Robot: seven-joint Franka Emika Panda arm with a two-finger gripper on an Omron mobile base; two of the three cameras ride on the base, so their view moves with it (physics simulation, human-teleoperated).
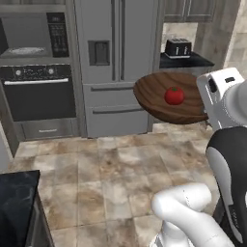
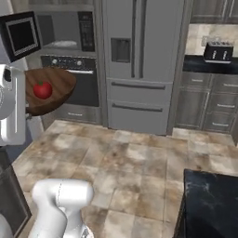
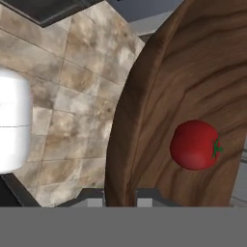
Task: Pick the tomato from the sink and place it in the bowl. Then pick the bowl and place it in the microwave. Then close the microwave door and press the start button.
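In the hand view the bowl (image 3: 159, 96) runs off the top and right edges, and its rim covers the gap between the end effector (image 3: 120, 197) fingertips, so the grip itself cannot be made out. In the left base view the white arm hides the bowl's right rim. In the right base view the microwave door (image 2: 21, 35) is partly hidden by the dark screen-like object at the top left, and the keypad markings are too small to read.

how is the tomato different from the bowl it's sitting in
The tomato is small, glossy red and ball-shaped; the bowl is far wider, shallow, brown wood with visible grain. The tomato rests loose inside; the bowl is gripped at its rim. Both are carried in the air above the floor.
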